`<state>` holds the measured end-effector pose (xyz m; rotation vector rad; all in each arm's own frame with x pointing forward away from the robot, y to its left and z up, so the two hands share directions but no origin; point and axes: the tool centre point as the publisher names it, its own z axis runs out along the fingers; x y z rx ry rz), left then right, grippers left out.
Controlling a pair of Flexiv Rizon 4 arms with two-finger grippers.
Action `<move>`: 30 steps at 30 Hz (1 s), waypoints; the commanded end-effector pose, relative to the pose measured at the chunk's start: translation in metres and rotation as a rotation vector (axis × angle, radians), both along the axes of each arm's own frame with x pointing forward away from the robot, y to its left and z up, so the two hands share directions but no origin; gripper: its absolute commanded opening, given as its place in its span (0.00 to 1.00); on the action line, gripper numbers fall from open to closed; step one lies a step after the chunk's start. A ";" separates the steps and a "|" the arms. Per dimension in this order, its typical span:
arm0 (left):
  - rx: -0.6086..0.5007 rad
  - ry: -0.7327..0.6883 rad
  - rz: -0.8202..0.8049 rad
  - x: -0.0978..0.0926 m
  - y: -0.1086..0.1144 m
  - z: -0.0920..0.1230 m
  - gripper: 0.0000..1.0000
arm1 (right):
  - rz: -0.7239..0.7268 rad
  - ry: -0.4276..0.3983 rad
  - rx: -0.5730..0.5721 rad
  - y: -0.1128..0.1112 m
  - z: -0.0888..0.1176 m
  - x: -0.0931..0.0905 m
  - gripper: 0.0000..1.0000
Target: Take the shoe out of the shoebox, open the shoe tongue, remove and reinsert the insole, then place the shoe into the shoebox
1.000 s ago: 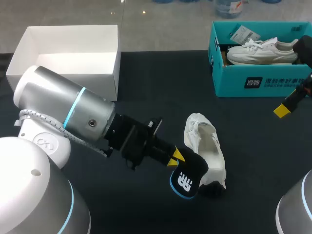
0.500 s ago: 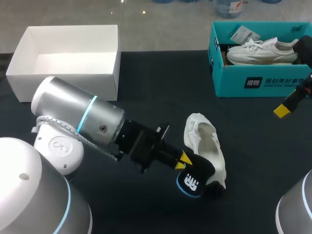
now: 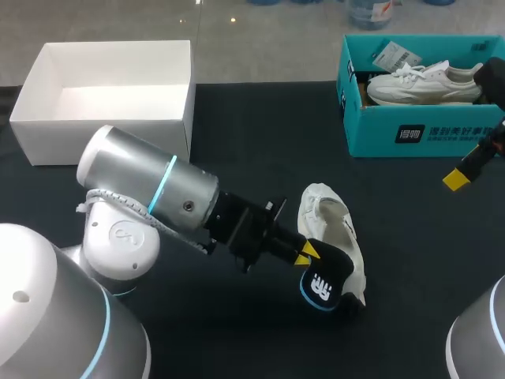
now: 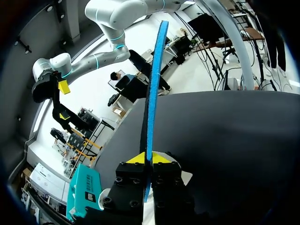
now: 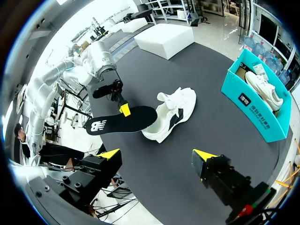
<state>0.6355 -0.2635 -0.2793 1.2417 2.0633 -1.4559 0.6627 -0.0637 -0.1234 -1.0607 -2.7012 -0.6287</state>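
Note:
A white shoe (image 3: pixel 330 221) lies on the dark table, toe toward the far side; it also shows ahead of the right gripper (image 5: pixel 172 112). My left gripper (image 3: pixel 307 253) is shut on a black insole (image 3: pixel 323 284) with a blue edge, held over the shoe's heel end. In the left wrist view the insole (image 4: pixel 152 79) stands edge-on between the closed yellow tips of that gripper (image 4: pixel 149 158). From the right wrist the insole (image 5: pixel 122 121) is held up beside the shoe. My right gripper (image 5: pixel 157 154) hangs open and empty, high at the table's right side (image 3: pixel 458 180).
An empty white shoebox (image 3: pixel 185 95) stands at the back left. A teal box (image 3: pixel 418 134) holding another white shoe (image 3: pixel 422 83) sits at the back right, close under my right arm.
My left arm has swung right, carrying the insole from beside the shoe's heel to over it. The right arm and the shoe have stayed put.

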 end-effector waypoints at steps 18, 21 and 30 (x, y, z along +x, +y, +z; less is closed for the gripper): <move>-0.040 -0.034 -0.021 -0.011 -0.024 0.016 0.00 | 0.001 0.005 -0.003 0.001 0.000 0.002 1.00; -0.041 -0.031 -0.026 -0.011 -0.033 0.012 0.00 | 0.001 0.005 -0.003 0.001 0.000 0.002 1.00; -0.016 -0.027 -0.021 -0.004 -0.046 -0.002 0.00 | 0.001 0.005 -0.003 0.001 0.000 0.002 1.00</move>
